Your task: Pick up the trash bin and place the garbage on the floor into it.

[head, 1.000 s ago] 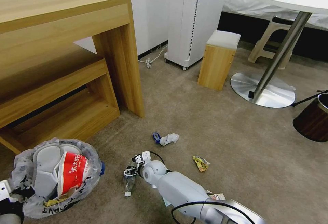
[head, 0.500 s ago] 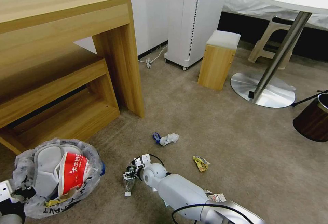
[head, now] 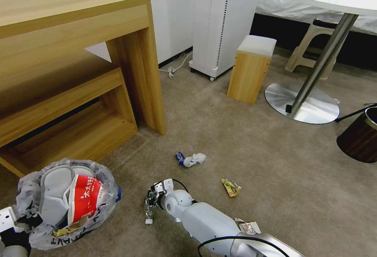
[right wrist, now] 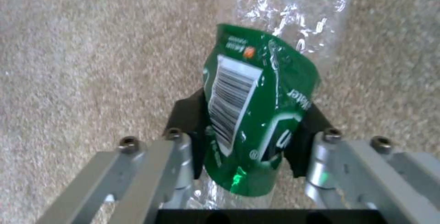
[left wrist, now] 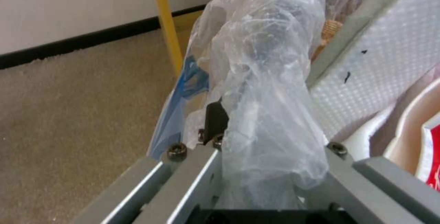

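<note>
Right wrist view has the right gripper (right wrist: 247,138) pinching a crushed bottle (right wrist: 256,114) on the carpet (head: 255,159). Left gripper (left wrist: 256,155) clamps the bin (head: 66,202) rim. That slick plastic could easily slip.

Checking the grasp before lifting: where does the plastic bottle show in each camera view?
Head view: plastic bottle at bottom centre, lying on the floor in the right gripper's fingers, cap toward the bottom edge.
Right wrist view: bottle mid-picture, green label, clamped between the finger pads.
Left wrist view: looks along the trash bin bag.
Shared landmark: the right gripper, over the tan floor.
</note>
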Controlling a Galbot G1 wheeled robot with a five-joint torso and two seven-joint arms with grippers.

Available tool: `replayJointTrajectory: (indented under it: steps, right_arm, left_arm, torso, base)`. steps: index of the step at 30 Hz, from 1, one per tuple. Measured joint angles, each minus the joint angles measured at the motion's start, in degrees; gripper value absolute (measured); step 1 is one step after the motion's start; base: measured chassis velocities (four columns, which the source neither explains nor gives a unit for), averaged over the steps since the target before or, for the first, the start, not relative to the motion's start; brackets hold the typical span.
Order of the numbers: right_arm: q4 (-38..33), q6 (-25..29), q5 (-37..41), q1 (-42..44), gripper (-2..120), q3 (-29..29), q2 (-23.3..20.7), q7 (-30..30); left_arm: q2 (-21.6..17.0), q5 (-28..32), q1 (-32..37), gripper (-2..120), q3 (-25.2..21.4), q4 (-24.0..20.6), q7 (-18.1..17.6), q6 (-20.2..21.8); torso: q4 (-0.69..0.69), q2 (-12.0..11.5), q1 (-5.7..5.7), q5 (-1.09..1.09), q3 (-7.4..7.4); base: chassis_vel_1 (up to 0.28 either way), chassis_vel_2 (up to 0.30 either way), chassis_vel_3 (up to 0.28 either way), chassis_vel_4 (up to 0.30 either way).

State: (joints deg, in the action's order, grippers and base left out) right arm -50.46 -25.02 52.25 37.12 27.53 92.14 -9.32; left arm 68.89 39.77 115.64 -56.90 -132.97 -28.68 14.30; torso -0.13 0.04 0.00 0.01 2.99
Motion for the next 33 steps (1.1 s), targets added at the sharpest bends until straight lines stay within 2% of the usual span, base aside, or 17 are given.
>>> replayJointTrajectory:
  steps: [6, 9, 11, 13, 14, 16, 18, 20, 23, 26, 27, 30, 31, 33]
  right_arm:
    - [-3.4, 0.0, -0.9, 0.1, 18, -1.1, -0.1, -1.7]
    - [-12.8, -0.4, -1.0, 0.1, 11, -3.0, 0.0, -4.3]
    - [-14.8, -0.6, -0.9, 0.0, 10, -3.4, -0.1, -4.9]
    - [-22.9, -0.9, -0.1, -0.4, 10, -5.3, -3.4, -6.1]
    - [-22.9, -0.9, -0.1, -0.4, 10, -5.3, -3.4, -6.1]
    - [-29.1, 0.7, -0.2, -0.4, 10, -7.6, -7.7, -4.8]
    - [-31.3, 1.2, -0.2, -0.4, 10, -8.5, -9.0, -4.4]
    - [-37.1, 1.9, 0.0, 0.0, 10, -11.0, -12.2, -3.9]
    - [-41.3, 2.5, 0.5, 0.3, 10, -12.7, -13.7, -3.6]
    - [-47.8, 8.9, 0.8, 0.6, 10, -14.2, -15.4, 2.5]
    - [-47.8, 8.9, 0.8, 0.6, 10, -14.2, -15.4, 2.5]
    - [-51.5, 20.3, -1.1, -0.5, 10, -12.3, -16.4, 15.2]
    - [-51.5, 20.3, -1.1, -0.5, 10, -12.3, -16.4, 15.2]
    - [-52.6, 24.7, -2.6, -1.3, 10, -10.2, -16.3, 20.7]
  left_arm:
    - [-0.1, 0.5, 0.4, 1, -0.4, 0.0, 0.1, 0.1]
    - [-0.5, 2.3, 0.6, 1, -0.4, -0.3, 0.9, 0.8]
    - [-0.6, 2.6, 0.6, 1, -0.4, -0.4, 1.0, 0.9]
    - [-0.7, 3.0, 0.7, 1, -0.3, -0.5, 1.8, 1.3]
    - [-0.7, 3.0, 0.7, 1, -0.3, -0.5, 1.8, 1.3]
    - [-1.0, 3.3, 0.8, 1, -0.5, -0.8, 3.2, 1.6]
    - [-1.0, 3.2, 0.9, 1, -0.5, -0.9, 4.1, 1.8]
    - [-1.0, 3.2, 1.1, 1, -0.6, -1.1, 5.3, 2.2]
    - [-0.9, 3.2, 1.3, 1, -0.6, -0.9, 5.9, 2.3]
    - [-0.9, 3.3, 1.8, 1, -0.8, -0.8, 7.6, 2.2]
    - [-0.9, 3.3, 1.8, 1, -0.8, -0.8, 7.6, 2.2]
    - [-1.3, 3.9, 1.6, 1, -1.0, -0.9, 9.4, 1.6]
    - [-1.3, 3.9, 1.6, 1, -1.0, -0.9, 9.4, 1.6]
    - [-1.3, 3.9, 1.4, 1, -0.9, -0.8, 10.0, 1.5]
  torso:
    - [-0.02, 0.0, 0.0, -0.02, 0.01]
    - [0.0, 0.0, 0.0, -0.01, 0.0]
    - [0.0, 0.0, 0.0, 0.0, 0.0]
    - [0.02, 0.0, 0.0, 0.0, 0.0]
    - [0.02, 0.0, 0.0, 0.0, 0.0]
    - [-0.03, 0.0, 0.0, -0.01, 0.01]
    - [-0.04, 0.0, 0.0, 0.0, 0.0]
    - [-0.05, 0.0, 0.0, 0.01, 0.01]
    - [-0.02, 0.0, 0.0, 0.0, 0.0]
    - [0.0, 0.0, 0.0, 0.0, 0.0]
    - [0.0, 0.0, 0.0, 0.0, 0.0]
    - [-0.01, 0.0, 0.0, 0.0, 0.0]
    - [-0.01, 0.0, 0.0, 0.0, 0.0]
    - [-0.02, 0.0, 0.0, 0.0, 0.0]
  base:
    - [0.0, 0.0, 0.0, 0.0]
    - [0.0, 0.0, 0.0, 0.0]
    - [0.0, 0.0, 0.0, 0.0]
    - [0.0, 0.0, 0.0, 0.0]
    - [0.0, 0.0, 0.0, 0.0]
    - [0.0, 0.0, 0.0, 0.0]
    - [0.0, 0.0, 0.0, 0.0]
    - [0.0, 0.0, 0.0, 0.0]
    - [0.0, 0.0, 0.0, 0.0]
    - [0.0, 0.0, 0.0, 0.0]
    - [0.0, 0.0, 0.0, 0.0]
    - [0.0, 0.0, 0.0, 0.0]
    - [0.0, 0.0, 0.0, 0.0]
    - [0.0, 0.0, 0.0, 0.0]
